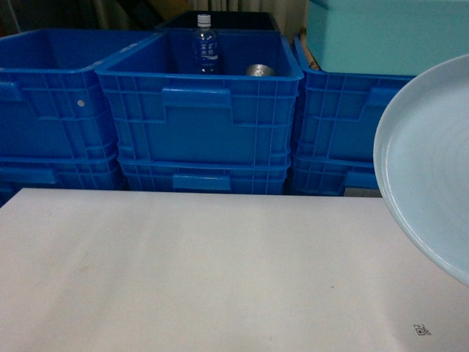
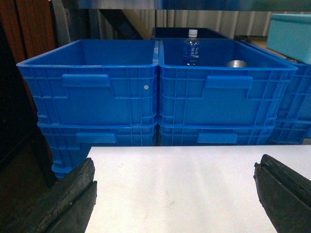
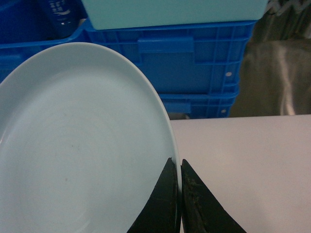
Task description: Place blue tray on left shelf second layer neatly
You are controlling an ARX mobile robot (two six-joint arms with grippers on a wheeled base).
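Note:
The blue tray (image 1: 429, 169), a pale glossy dish, hangs tilted above the right side of the white table (image 1: 183, 271); its right part runs out of the head view. In the right wrist view the blue tray (image 3: 77, 145) fills the left half, and my right gripper (image 3: 178, 167) is shut on its rim, one finger on each face. My left gripper (image 2: 175, 187) hovers low over the table's near-left part, wide open, with nothing between its fingers (image 2: 73, 194). The left shelf second layer is not in view; neither gripper shows in the head view.
Stacked dark-blue crates (image 1: 198, 110) line the table's far edge. The middle one holds a water bottle (image 1: 206, 44) and a metal can (image 1: 260, 70). A teal box (image 1: 388, 37) rests on the right crates. A steel rail (image 2: 170, 4) runs above.

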